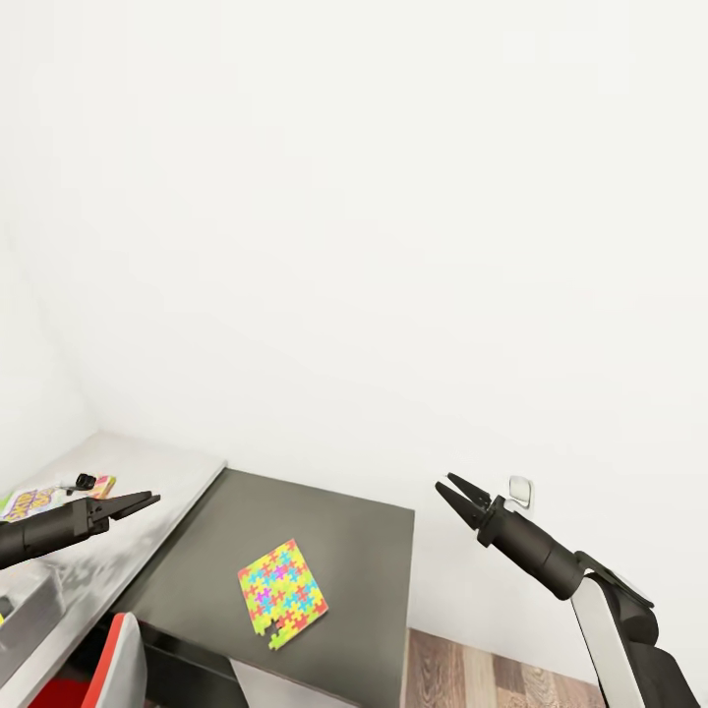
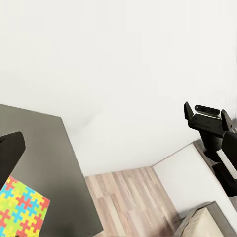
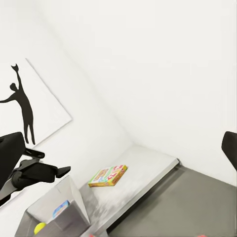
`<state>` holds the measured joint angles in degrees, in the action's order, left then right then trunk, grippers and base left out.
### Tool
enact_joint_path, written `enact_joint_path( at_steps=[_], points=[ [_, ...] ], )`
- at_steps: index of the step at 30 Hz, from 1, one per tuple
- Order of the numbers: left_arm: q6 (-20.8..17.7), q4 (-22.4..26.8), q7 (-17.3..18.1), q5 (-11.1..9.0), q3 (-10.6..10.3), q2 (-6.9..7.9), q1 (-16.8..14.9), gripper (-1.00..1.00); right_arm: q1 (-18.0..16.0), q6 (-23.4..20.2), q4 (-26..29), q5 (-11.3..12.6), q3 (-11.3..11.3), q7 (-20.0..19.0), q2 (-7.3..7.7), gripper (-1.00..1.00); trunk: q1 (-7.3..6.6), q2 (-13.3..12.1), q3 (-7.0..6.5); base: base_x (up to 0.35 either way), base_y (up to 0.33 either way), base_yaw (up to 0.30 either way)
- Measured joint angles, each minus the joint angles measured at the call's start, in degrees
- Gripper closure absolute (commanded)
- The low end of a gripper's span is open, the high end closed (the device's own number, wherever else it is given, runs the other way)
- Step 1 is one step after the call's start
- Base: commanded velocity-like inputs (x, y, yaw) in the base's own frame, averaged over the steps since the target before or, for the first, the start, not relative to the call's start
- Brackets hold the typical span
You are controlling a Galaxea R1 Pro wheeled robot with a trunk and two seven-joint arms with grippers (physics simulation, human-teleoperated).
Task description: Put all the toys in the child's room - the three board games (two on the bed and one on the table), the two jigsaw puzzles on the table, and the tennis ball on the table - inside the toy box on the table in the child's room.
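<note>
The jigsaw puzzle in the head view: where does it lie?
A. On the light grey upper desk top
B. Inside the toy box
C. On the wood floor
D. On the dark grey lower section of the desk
D: the jigsaw puzzle lies flat on the dark grey lower section of the desk, apart from both tools; the board game sits on the light grey top instead.

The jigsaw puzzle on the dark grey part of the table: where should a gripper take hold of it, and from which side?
The jigsaw puzzle lies flat on the dark desk section, turned diagonally, so there is no raised part to pinch. Probably best is an edge or corner, approached from above with the jaws across the thin edge. The left gripper, open, looks the likelier one.
</note>
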<state>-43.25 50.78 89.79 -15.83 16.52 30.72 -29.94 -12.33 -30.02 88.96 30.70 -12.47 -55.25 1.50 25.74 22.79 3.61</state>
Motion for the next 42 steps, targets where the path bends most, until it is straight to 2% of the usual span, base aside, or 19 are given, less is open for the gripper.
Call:
enact_joint_path(
  at_steps=[17,26,42],
  points=[
    [-0.08,0.0,0.0,0.0,-0.03,-0.05,0.0,-1.0,0.0,-0.03,0.0,-0.04,-0.02,0.02,0.03,-1.0,0.0,0.0,-1.31,0.0,0.001,-0.196],
    [-0.17,0.02,0.0,0.13,-0.07,-0.07,0.0,-1.0,0.0,-0.03,-0.01,-0.02,-0.03,0.08,0.09,-1.0,0.0,0.0,-2.0,0.001,0.109,-0.195],
    [-0.32,0.01,0.0,0.38,-0.1,-0.15,0.02,-1.0,-0.01,0.06,-0.02,0.03,-0.01,0.08,0.14,-1.0,0.0,-0.01,-2.29,0.077,0.094,-0.036]
  ],
)
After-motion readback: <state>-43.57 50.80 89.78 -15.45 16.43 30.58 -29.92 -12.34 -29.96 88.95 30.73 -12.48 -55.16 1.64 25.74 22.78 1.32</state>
